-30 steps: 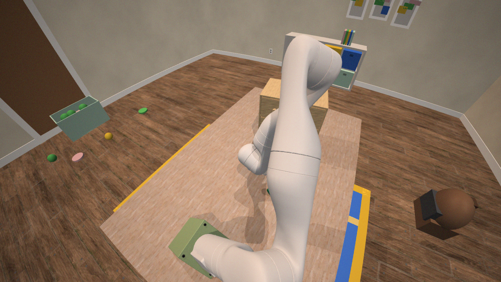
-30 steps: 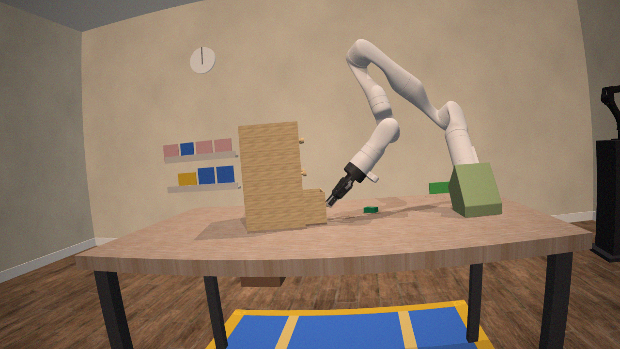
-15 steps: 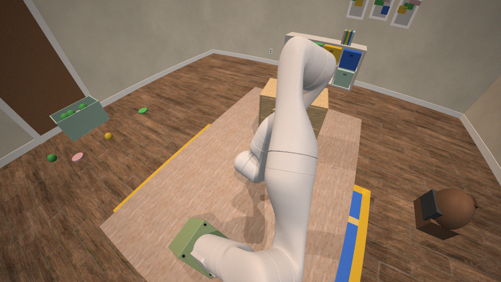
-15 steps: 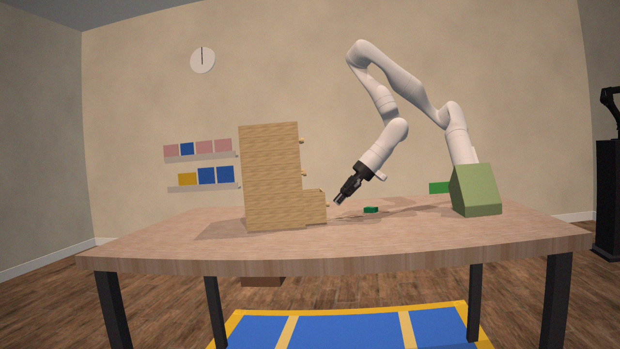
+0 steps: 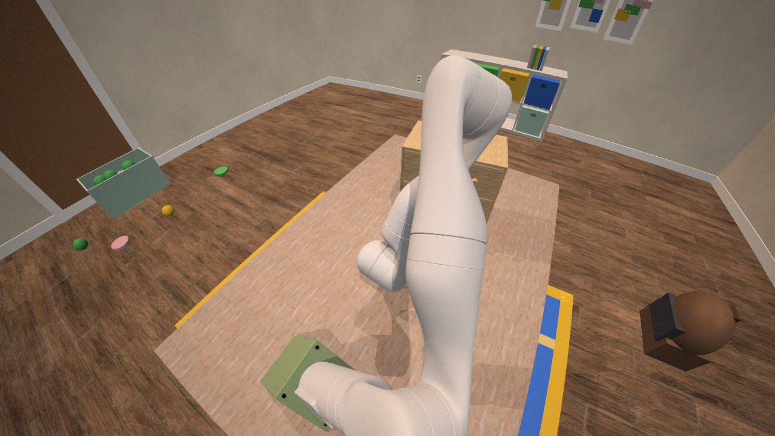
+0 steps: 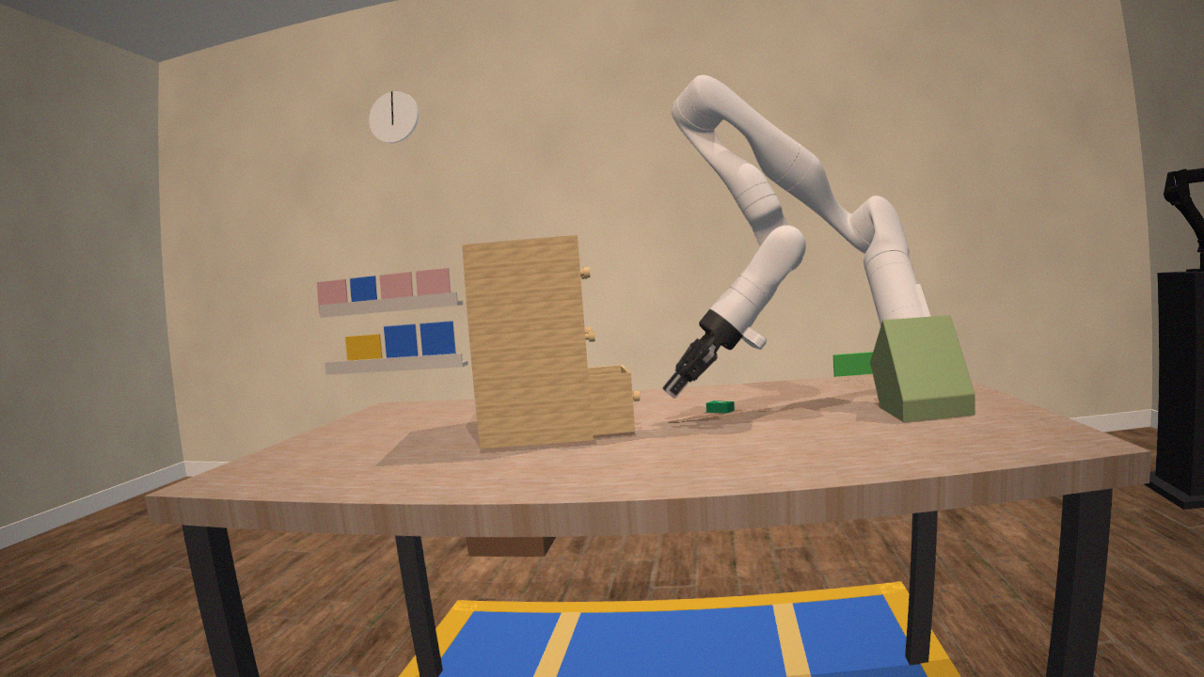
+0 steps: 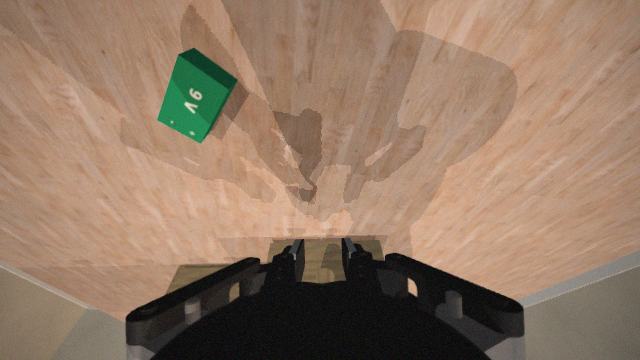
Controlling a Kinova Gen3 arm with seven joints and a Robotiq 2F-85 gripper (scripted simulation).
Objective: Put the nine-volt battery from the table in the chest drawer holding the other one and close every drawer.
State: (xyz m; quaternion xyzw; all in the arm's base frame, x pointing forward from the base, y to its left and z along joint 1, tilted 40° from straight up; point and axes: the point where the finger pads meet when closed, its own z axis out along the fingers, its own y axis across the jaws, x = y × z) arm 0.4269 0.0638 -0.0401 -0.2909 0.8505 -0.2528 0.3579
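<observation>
Chest [image 5: 410, 140] [image 6: 526, 345] [image 7: 187, 276]: wooden, upright. Bottom drawer [image 6: 609, 403] [image 7: 320, 262]: part-open, contents unseen. Hand [image 6: 671, 392] [image 7: 323, 250]: fingers about one-third open, empty, clear of the knob. Nine-volt battery [image 6: 720, 406] [image 7: 196, 97]: green, flat on the desk [image 5: 314, 270] [image 6: 757, 446] [image 7: 480, 200]. Step, as judged: drawer opened, battery pickup pending. Next: move over battery, align, widen fingers, descend.

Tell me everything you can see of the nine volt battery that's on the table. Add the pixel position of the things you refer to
The nine-volt battery [image 6: 720, 407] [image 7: 196, 97] is a green, plastic-looking block with a darker end face. White "9 V" lettering and small pale marks, one a plus sign, show on its upper face. It lies flat on the table [image 6: 808, 446] [image 7: 525, 210], turned askew, between the chest [image 6: 530, 345] and the arm's green base [image 6: 922, 370]. Only the table seems to touch it; the gripper [image 6: 671, 391] [image 7: 323, 250] is clear of it.
</observation>
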